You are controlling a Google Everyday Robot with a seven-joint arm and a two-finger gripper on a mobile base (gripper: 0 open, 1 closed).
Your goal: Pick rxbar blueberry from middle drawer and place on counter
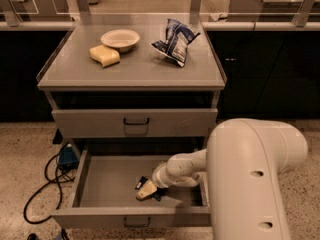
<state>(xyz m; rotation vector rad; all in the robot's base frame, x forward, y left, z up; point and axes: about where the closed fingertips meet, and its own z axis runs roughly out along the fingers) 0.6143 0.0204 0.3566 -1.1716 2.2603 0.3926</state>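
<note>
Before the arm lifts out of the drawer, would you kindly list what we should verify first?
1. Middle drawer pulled open enough for a lift: ok.
2. Gripper down inside the drawer, at the rxbar blueberry: ok.
3. Bar firmly held: cannot tell; the gripper hides most of it.
4. Drawer above shut, so out of the way of the lift: ok.
5. Bare spot on the counter in front of the sponge, bowl and chip bag: ok.
</note>
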